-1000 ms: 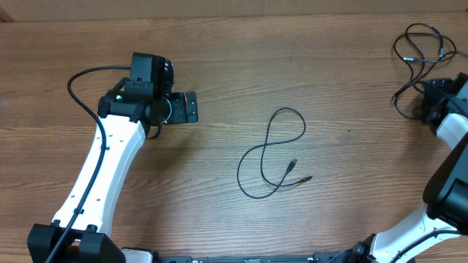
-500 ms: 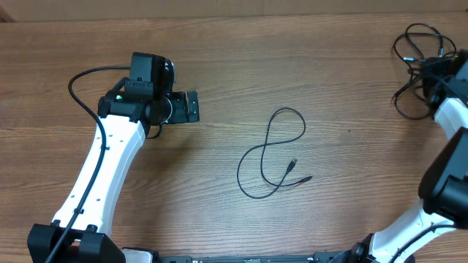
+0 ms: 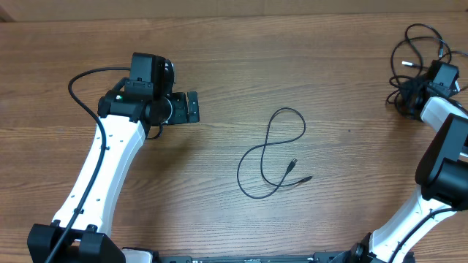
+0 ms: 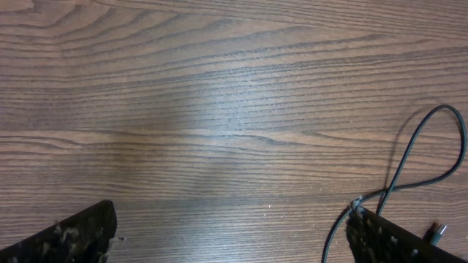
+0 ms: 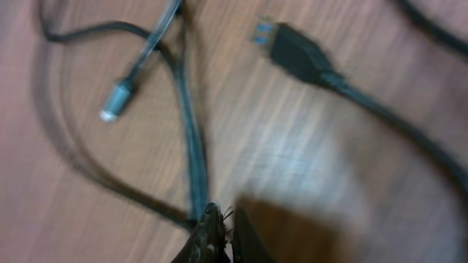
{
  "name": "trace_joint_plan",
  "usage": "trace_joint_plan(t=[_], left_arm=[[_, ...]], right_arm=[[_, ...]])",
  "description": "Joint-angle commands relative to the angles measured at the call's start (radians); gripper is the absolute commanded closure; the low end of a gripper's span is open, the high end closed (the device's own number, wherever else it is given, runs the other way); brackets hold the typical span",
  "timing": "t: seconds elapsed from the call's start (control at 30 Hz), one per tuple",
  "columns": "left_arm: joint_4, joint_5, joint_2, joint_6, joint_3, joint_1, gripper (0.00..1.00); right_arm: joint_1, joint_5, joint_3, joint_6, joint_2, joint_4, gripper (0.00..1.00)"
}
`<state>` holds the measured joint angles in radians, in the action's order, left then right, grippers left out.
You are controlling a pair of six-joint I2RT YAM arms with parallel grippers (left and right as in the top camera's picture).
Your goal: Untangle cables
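A tangle of thin black cables (image 3: 413,44) lies at the table's far right. My right gripper (image 3: 406,93) is at its lower edge. In the right wrist view the gripper (image 5: 223,226) is shut, and a dark cable strand (image 5: 191,146) runs straight into its tips. A USB plug (image 5: 292,50) and a small silver plug (image 5: 117,98) lie beyond it. A single cable (image 3: 272,153) loops in a figure of eight at the table's middle. My left gripper (image 3: 191,107) stands open to its left, apart from it. The left wrist view shows that cable (image 4: 409,157) by the right finger (image 4: 395,245).
The wooden table (image 3: 219,44) carries nothing else in view. The left arm (image 3: 110,161) slants up from the near left edge. The right arm (image 3: 442,168) rises along the right edge.
My right gripper has shut and shifted left and down at the tangle's lower edge. The tangle's lower loops have shifted with it. The left arm and the middle cable have not moved.
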<state>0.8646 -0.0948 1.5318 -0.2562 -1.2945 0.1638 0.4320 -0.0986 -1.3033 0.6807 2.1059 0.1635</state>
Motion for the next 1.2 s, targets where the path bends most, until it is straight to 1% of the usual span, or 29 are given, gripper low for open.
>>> trace_joint_plan(t=[0.0,0.07,0.17,0.33,0.53,0.67,0.77,0.83,0.87,0.9,1.0,1.17], left_arm=[[0.001,-0.015,-0.018,-0.007,0.000,0.007,0.00],[0.002,-0.015,-0.018,-0.007,0.001,0.007,0.00],[0.002,-0.015,-0.018,-0.007,0.001,0.007,0.00],[-0.001,-0.015,-0.018,-0.007,0.001,0.007,0.00],[-0.001,-0.030,-0.018,-0.007,0.001,0.007,0.00],[-0.005,-0.029,-0.018,-0.006,0.001,0.007,0.00],[-0.011,-0.029,-0.017,-0.006,0.001,0.007,0.00],[-0.012,-0.029,-0.018,-0.006,0.001,0.007,0.00],[-0.013,-0.029,-0.018,-0.006,0.001,0.007,0.00],[-0.013,-0.029,-0.018,-0.006,0.001,0.007,0.00],[-0.013,-0.029,-0.018,-0.006,0.001,0.007,0.00],[-0.020,-0.029,-0.017,-0.006,0.001,0.007,0.00]], right_arm=[[0.016,-0.151,-0.010,-0.087,0.000,0.030,0.96],[0.036,-0.155,-0.010,-0.114,0.000,0.039,0.96],[0.071,-0.145,-0.010,-0.114,0.000,0.049,0.96],[0.108,-0.054,-0.027,-0.144,-0.018,0.054,0.96],[0.153,-0.057,-0.099,-0.177,-0.058,0.099,0.96],[0.180,-0.056,-0.106,-0.197,-0.062,0.108,0.96],[0.181,-0.021,-0.106,-0.196,-0.084,0.107,0.95],[0.181,0.034,-0.108,-0.196,-0.110,0.100,0.89],[0.179,0.063,-0.112,-0.195,-0.122,0.095,0.90],[0.177,0.098,-0.118,-0.195,-0.135,0.093,0.96],[0.163,0.146,-0.137,-0.191,-0.153,0.094,0.96],[0.096,0.145,-0.145,-0.158,-0.155,0.110,0.96]])
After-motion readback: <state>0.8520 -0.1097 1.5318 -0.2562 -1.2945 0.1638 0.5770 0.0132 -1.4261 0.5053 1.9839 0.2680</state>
